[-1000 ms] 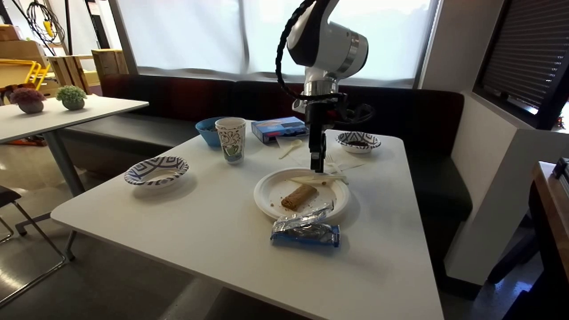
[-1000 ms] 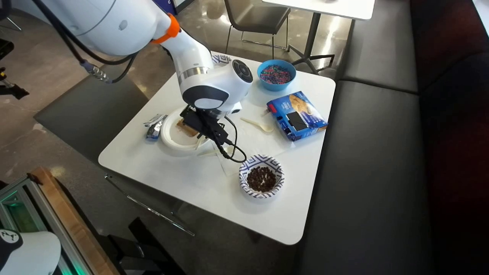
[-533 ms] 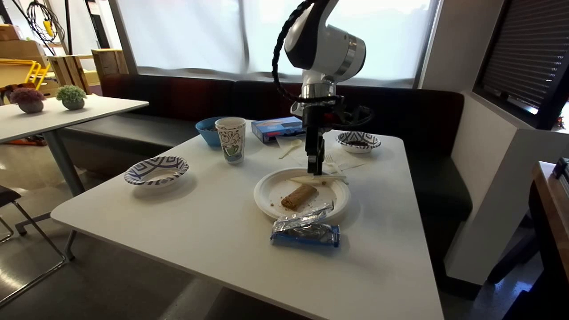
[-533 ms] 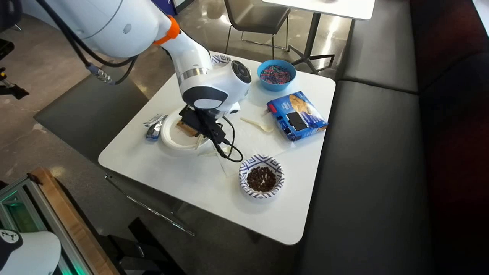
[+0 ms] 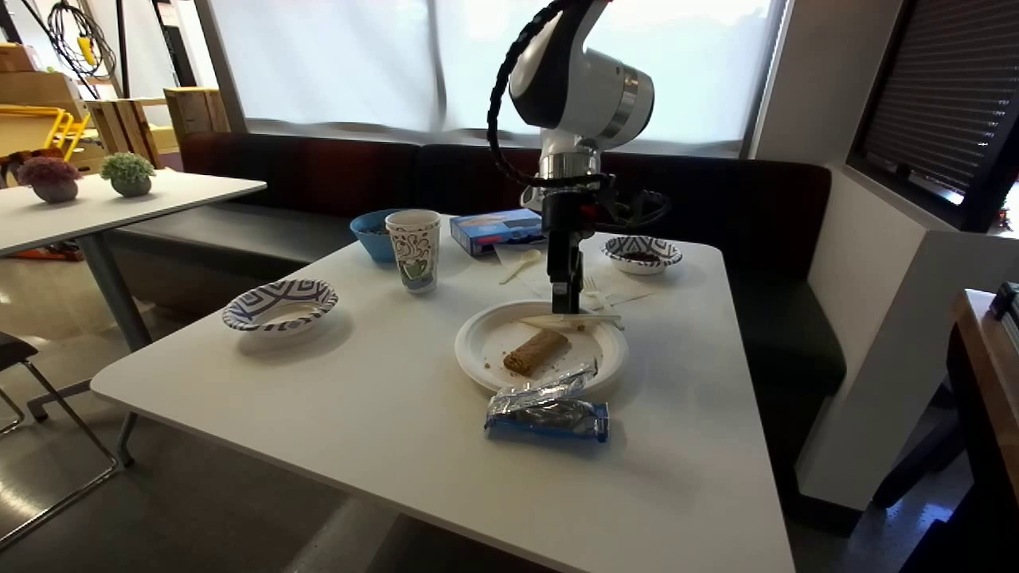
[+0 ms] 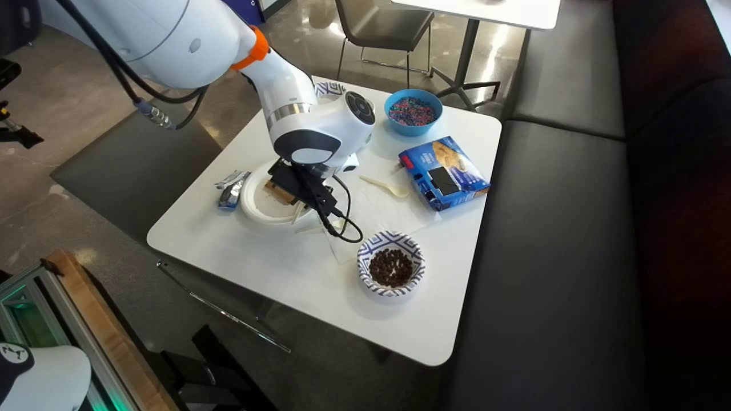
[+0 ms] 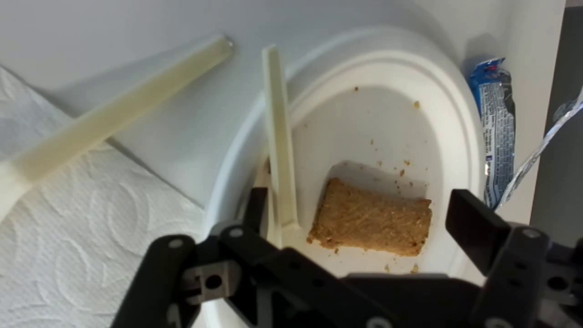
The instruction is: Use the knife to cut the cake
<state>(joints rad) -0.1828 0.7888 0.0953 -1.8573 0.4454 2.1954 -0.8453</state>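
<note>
- Tool (image 7: 360, 209) spread wide, gripping nothing, in the wrist view; knife (image 7: 278, 136) shows between its jaws, cake (image 7: 371, 218) in one piece on the plate (image 7: 464, 136).
- In an exterior view, knife nearer the right edge of the surface (image 5: 358, 414); reach seems done, grasp and cutting left.
- In an exterior view, plate near the upper-left edge.

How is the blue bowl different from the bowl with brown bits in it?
The blue bowl is plain blue, while the patterned bowl is white with blue shapes. The blue bowl holds pink and blue bits; the patterned bowl holds brown bits. The blue bowl looks deeper than the patterned bowl. Both are round and stand upright on the white table.
</note>
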